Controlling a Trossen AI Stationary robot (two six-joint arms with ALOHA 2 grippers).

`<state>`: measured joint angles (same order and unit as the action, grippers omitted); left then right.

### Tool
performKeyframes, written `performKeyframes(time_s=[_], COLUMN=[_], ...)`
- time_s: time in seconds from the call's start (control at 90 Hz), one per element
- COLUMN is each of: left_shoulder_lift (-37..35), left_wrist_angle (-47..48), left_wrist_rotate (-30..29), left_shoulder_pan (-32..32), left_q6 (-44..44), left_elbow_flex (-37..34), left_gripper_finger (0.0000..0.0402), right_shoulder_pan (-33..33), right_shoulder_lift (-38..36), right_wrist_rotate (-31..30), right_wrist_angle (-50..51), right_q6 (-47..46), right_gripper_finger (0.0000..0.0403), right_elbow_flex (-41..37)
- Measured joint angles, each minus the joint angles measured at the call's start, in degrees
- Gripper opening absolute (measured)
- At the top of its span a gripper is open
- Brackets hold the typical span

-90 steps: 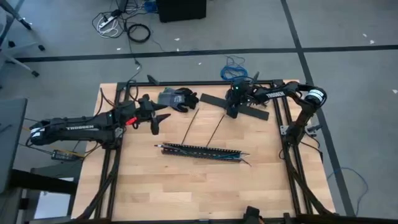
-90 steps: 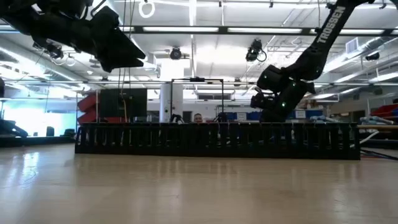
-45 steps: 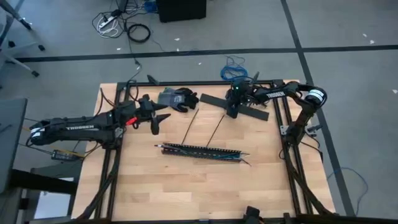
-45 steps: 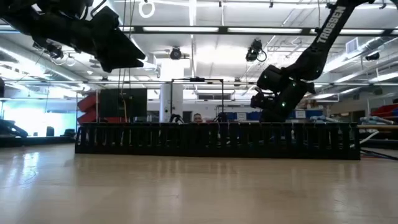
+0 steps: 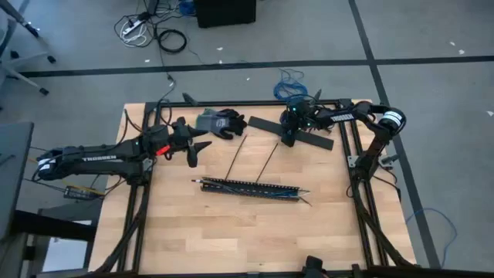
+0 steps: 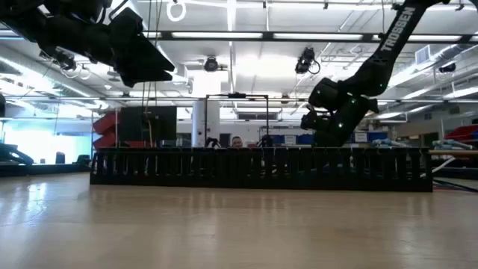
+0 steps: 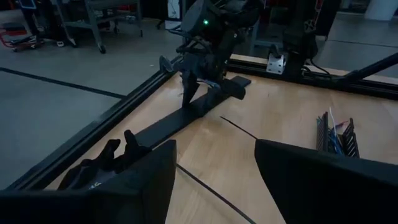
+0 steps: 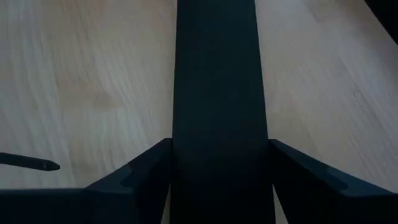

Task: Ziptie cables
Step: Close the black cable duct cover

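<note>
Nearest the front edge of the wooden table (image 5: 231,232) there is bare board. Just beyond it, across the middle, lies a long black slotted cable tray (image 5: 248,188), lying almost parallel with the front edge; in the low view it stands as a dark comb-like wall (image 6: 261,168) across nearly the full width. The cables (image 7: 334,134), thin coloured wires, lie in this tray, their ends poking out at its right end (image 5: 303,196).

Behind the tray, two thin black zip ties lie slanted on the board, apart from each other: one (image 5: 237,158) towards the left, one (image 5: 268,163) towards the right. Open wood lies between them and around them.

The left gripper (image 5: 197,149) hovers above the table's left part, behind the tray, its fingers spread wide with nothing between them. Just behind it, near the back rail, lies a crumpled dark glove (image 5: 221,122).

Farther back on the right, a flat black strip (image 5: 266,126) lies slanted along the rear of the table. The right gripper (image 5: 287,140) stands over it, pointing down; the right wrist view shows its two fingers (image 8: 134,174) straddling the strip (image 8: 219,93), one at each edge, though whether they press on it cannot be told.

The black frame rail (image 5: 231,104) borders the back edge, with rails down both sides. Beyond it, a blue coiled cable (image 5: 292,81) lies on the grey floor.
</note>
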<state>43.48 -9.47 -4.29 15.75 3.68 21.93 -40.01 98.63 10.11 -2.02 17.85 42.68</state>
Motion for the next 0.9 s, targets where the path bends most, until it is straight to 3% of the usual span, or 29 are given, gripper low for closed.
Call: performKeyframes(time_s=[0.2, 0.378, 0.9], left_shoulder_lift=[0.0, 0.0, -0.2], left_wrist_angle=[0.0, 0.0, -2.3], left_wrist_rotate=[0.2, 5.5, 5.5], left_shoulder_pan=[0.0, 0.0, 0.0], left_q6=[0.0, 1.3, 1.1], left_elbow_flex=[0.0, 0.0, 0.0], left_gripper_finger=[0.0214, 0.0214, 0.0214], right_shoulder_pan=[0.0, 0.0, 0.1], right_shoulder_lift=[0.0, 0.0, 0.0], right_wrist_rotate=[0.0, 0.0, 0.0], right_wrist_angle=[0.0, 0.0, 0.0], right_q6=[0.0, 0.0, 0.2], right_gripper_finger=[0.0238, 0.0238, 0.0236], right_elbow_flex=[0.0, 0.0, 0.0])
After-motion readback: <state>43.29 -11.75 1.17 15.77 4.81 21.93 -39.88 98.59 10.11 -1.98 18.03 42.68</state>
